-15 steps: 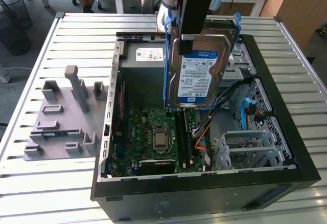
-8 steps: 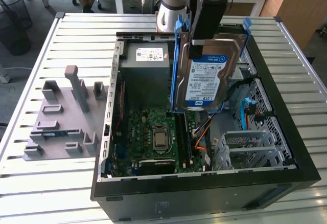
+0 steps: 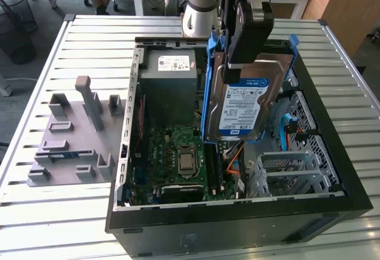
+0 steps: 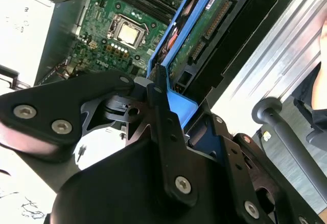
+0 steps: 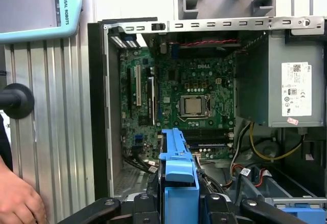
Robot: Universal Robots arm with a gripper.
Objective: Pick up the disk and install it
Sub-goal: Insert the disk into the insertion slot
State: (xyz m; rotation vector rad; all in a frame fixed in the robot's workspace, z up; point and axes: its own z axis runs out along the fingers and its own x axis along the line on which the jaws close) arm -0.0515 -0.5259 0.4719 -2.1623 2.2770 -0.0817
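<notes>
- We see the gripper [image 3: 238,64] clamped on the top edge of the disk [image 3: 244,102], which hangs tilted, label out, above the open case [image 3: 237,224].
- In the exterior view the power supply [image 3: 169,73] sits at the disk's 9 o'clock and the cage [image 3: 285,171] at its 5 o'clock.
- We judge the disk dense and rigid, its metal likely slick. The blue carrier [image 5: 179,175] may flex and the bare circuit board [image 4: 204,35] looks fragile, so the side rails look the safest hold.

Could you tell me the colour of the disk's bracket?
Blue bracket, best seen in the exterior view.
</notes>
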